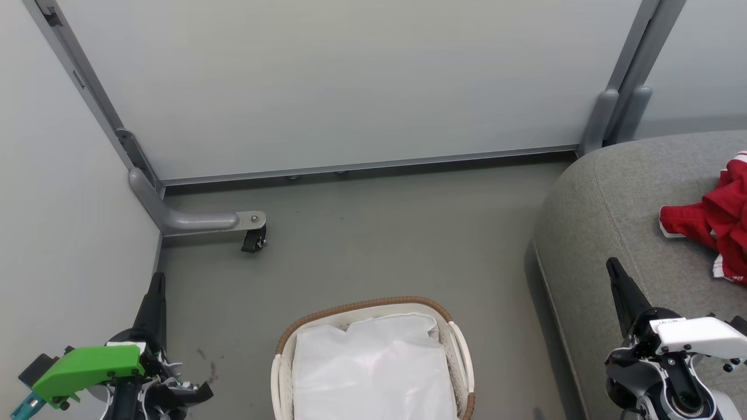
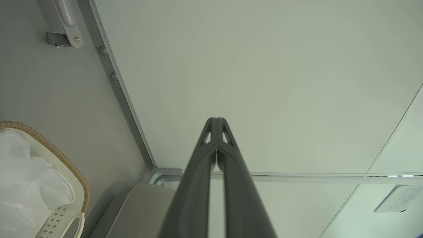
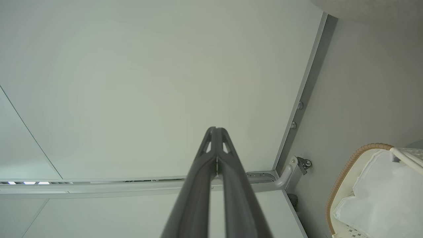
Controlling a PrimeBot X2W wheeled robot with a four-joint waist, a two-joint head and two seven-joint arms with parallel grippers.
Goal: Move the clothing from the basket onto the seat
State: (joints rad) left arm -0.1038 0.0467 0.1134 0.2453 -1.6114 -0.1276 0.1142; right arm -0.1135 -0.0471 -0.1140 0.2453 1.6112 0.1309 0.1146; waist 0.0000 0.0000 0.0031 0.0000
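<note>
The red clothing (image 1: 718,224) with white striped trim lies crumpled on the grey seat (image 1: 613,192) at the right edge of the head view. On the floor at bottom centre stands the white basket (image 1: 452,332), brown-rimmed, with a white liner (image 1: 373,367) inside and no red cloth showing in it. My left gripper (image 1: 156,280) is shut and holds nothing at the lower left, left of the basket. My right gripper (image 1: 613,266) is shut, with nothing in it, over the seat's front part, left of and below the clothing. Both wrist views show closed fingers (image 2: 216,122) (image 3: 216,130) pointing at pale panels.
Pale partition panels (image 1: 350,87) close off the back and left. A grey foot bar with a black caster (image 1: 254,239) juts onto the floor at the left. Open grey floor (image 1: 379,233) lies between basket, panels and seat.
</note>
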